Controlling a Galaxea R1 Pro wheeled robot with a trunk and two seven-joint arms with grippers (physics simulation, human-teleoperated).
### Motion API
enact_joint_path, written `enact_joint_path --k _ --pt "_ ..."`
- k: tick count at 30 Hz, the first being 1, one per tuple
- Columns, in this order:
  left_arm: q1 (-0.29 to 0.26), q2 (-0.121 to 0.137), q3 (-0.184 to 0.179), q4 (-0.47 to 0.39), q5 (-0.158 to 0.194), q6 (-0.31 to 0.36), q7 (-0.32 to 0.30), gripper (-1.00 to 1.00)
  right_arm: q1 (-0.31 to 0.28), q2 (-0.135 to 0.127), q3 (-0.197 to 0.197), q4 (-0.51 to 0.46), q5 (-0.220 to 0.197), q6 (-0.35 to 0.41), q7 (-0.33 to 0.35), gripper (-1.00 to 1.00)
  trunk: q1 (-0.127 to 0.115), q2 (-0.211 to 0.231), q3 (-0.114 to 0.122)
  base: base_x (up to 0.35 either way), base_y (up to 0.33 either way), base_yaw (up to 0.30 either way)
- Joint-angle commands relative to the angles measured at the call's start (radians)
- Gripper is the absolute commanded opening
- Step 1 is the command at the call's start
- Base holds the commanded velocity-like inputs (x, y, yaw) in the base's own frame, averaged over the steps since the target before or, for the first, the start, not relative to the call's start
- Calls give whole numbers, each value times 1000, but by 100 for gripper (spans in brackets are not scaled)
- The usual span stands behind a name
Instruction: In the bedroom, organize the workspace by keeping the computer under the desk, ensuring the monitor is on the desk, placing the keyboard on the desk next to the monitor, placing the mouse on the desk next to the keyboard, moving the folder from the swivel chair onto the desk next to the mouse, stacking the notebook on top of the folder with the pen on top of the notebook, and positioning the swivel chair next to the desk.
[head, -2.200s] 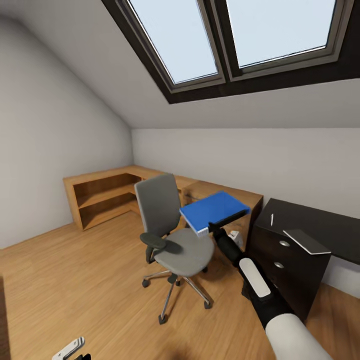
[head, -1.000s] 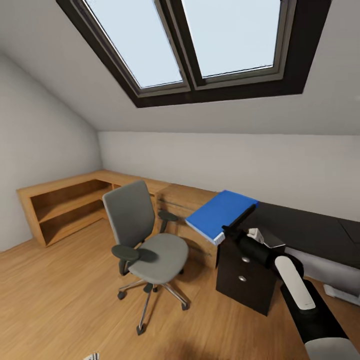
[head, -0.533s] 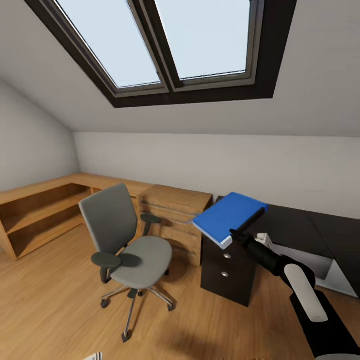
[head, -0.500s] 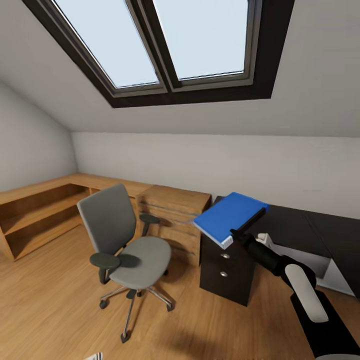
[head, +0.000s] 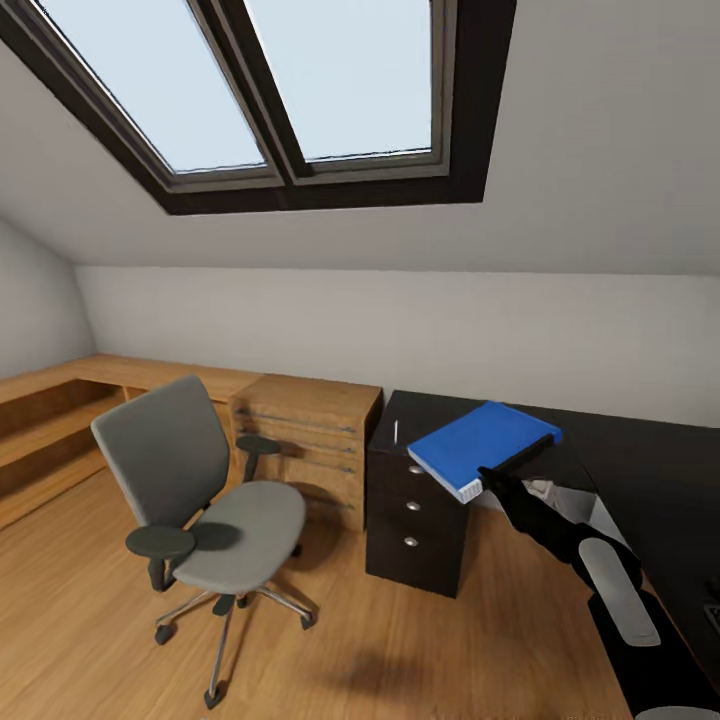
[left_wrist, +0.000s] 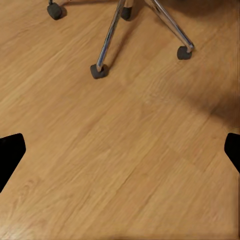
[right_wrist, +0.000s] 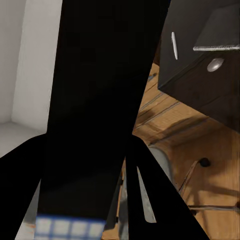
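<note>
In the head view my right gripper (head: 497, 478) is shut on the dark spine edge of the bright-blue folder (head: 482, 444). It holds the folder tilted in the air over the left end of the black desk (head: 640, 470), above the drawer unit (head: 412, 512). The white pen (head: 396, 432) lies on that desk end. In the right wrist view the folder's dark spine (right_wrist: 100, 100) covers the middle, with the pen (right_wrist: 174, 45) and the grey notebook (right_wrist: 220, 25) beyond it on the desk. The grey swivel chair (head: 200, 480) stands empty to the left. My left gripper (left_wrist: 120, 150) hangs open above the floor.
A low light-wood cabinet (head: 305, 425) with drawers and shelves runs along the wall behind the chair. The chair's chrome legs and casters (left_wrist: 107, 47) stand on the wood floor (left_wrist: 125, 165) near my left gripper. A skylight (head: 300, 80) sits in the sloped ceiling.
The whole view has swung right, so chair and cabinet sit further left in the picture. The folder, still gripped, has come from beside the desk to above its drawer end.
</note>
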Motion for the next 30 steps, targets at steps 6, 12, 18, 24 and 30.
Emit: enact_joint_path --k 6,12,18,24,30 --pt "0 0 -1 0 10 -4 1 100 -1 0 -1 3 -7 -1 -1 -100 0 -1 -1 0 0 -296" --pt "0 0 0 0 9 -4 1 100 -1 0 -2 3 -7 -2 -1 -100 0 -1 -1 0 0 -296" --pt "0 0 -1 0 10 -6 1 100 -1 0 -1 4 -8 -1 0 -100 0 -1 -1 0 0 -131" --pt "0 0 0 0 10 -6 1 100 -1 0 -1 3 -7 -1 0 -100 0 -1 -1 0 0 -8" --pt "0 0 1 0 10 -6 2 100 -1 -1 -2 3 -10 2 -1 -100 0 -1 -1 0 0 0"
